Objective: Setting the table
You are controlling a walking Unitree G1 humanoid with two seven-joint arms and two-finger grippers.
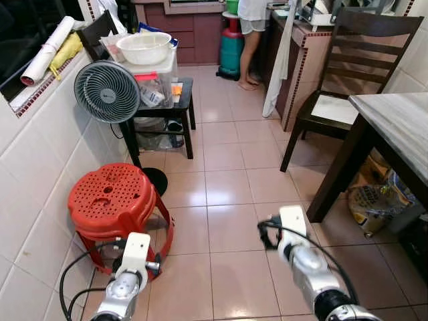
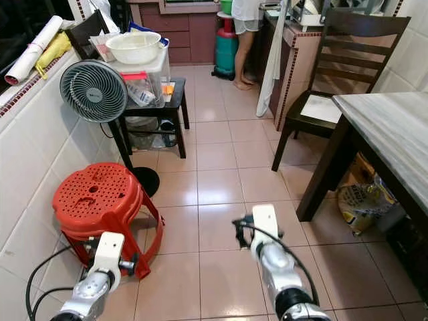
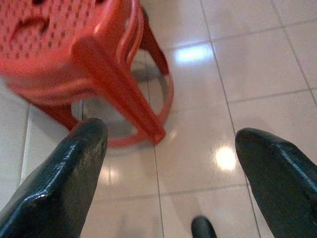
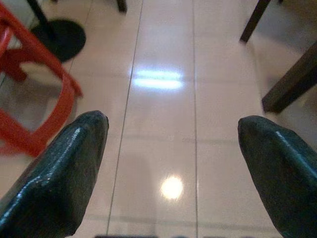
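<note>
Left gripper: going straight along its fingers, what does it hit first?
Probably the red stool: its near leg and foot ring sit ahead of the open left gripper, a little off centre. Dead centre looks like bare floor tile; depth unclear.

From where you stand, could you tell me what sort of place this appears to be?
Probably a home kitchen and dining area: a marble-topped dining table with a wooden chair, wall tiles, a gas cylinder by the cabinets, and a mixing bowl on a side table.

The marble-topped dining table (image 1: 401, 127) (dark wooden legs) stands at right, a chair (image 1: 334, 87) beside it.
</note>
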